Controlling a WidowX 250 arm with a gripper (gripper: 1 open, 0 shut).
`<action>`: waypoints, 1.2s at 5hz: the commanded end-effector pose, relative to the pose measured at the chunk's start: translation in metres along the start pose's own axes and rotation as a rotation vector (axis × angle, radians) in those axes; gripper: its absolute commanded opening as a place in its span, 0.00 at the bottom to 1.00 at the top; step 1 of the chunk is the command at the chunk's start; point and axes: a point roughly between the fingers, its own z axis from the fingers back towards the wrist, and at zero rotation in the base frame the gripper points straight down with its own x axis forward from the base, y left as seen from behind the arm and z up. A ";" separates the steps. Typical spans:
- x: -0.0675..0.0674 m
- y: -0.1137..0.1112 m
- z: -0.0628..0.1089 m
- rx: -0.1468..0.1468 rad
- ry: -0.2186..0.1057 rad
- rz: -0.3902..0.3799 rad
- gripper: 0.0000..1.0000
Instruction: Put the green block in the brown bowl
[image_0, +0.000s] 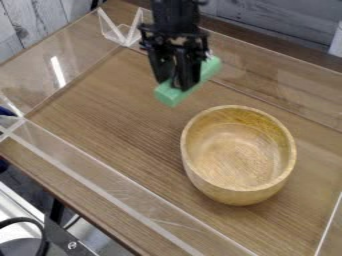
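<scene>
Pincer: I have my black pincer (183, 72) clenched on the block, near the top of my view.
Block: the small, flat, bright green bar (194, 83) is in the pincer's grip. It is tilted, with one end up toward the right of my view. It is up in the air, apart from the bowl.
Bowl: the big, round, light tan wooden bowl (238, 150) sits upright on the worktop, open side up. It has a thick rim, and I can see down to its smooth bottom.
Where the block is: up and to the left of the bowl in my view, outside the rim.
Worktop: flat brown wood (114, 125), with shiny bright spots on the left side.
See-through thing: a clear, shiny shape (118, 34) is near the top left. I cannot tell what it is.
Cable: a black, bendy cord (36, 226) curls at the bottom left.
</scene>
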 end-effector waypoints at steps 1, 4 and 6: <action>0.006 -0.015 0.003 0.047 -0.040 -0.079 0.00; 0.012 -0.037 -0.032 0.092 0.038 -0.205 0.00; 0.014 -0.043 -0.048 0.099 0.075 -0.205 0.00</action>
